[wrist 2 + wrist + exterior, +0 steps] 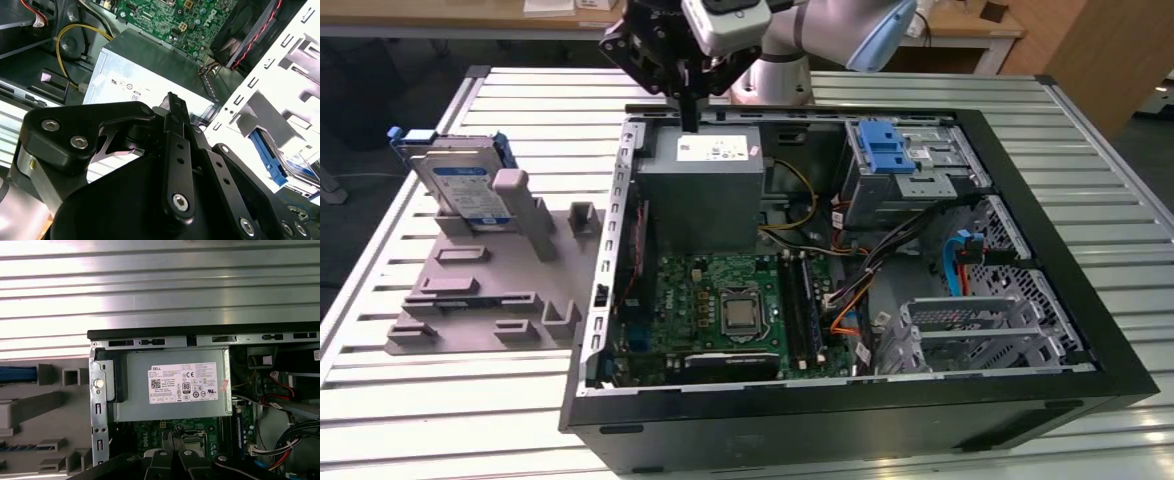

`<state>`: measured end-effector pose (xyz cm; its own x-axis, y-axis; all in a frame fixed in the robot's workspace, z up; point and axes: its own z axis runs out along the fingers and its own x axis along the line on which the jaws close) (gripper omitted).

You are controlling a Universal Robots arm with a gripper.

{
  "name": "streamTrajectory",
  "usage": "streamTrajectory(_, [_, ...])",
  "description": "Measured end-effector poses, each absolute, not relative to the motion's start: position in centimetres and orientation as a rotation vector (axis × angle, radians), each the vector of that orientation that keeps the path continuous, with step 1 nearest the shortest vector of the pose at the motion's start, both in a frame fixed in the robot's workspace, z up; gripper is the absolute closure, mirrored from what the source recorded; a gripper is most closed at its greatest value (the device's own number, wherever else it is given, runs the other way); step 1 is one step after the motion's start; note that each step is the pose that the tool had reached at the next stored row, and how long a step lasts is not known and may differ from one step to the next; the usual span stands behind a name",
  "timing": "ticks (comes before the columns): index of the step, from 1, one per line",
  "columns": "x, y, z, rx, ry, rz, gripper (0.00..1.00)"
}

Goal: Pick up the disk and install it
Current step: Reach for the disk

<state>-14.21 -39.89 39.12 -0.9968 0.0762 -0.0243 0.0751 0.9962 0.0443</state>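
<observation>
The disk [467,187], silver-grey with a white-and-blue label and a blue carrier, stands on edge in a grey holder [487,275] on the table at the exterior view's left. My gripper [687,118] hangs over the far edge of the open computer case [854,400], just above the grey power supply [707,190], well apart from the disk. Its black fingers are pressed together with nothing between them, as both wrist views show [172,100] [172,439]. A strip of the disk's blue carrier [17,374] shows in the first wrist view.
Inside the case are the green motherboard [727,305], bundled cables [881,250] and a metal drive cage [907,175] with a blue plastic bracket [887,148] on top. The case and holder sit on a slatted metal table [454,400]. Desks stand behind.
</observation>
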Motion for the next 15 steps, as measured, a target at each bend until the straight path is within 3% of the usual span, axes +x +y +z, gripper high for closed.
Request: streamTrajectory(15, [-15.3,-39.9,38.7,0.118,3.117,0.067,0.89])
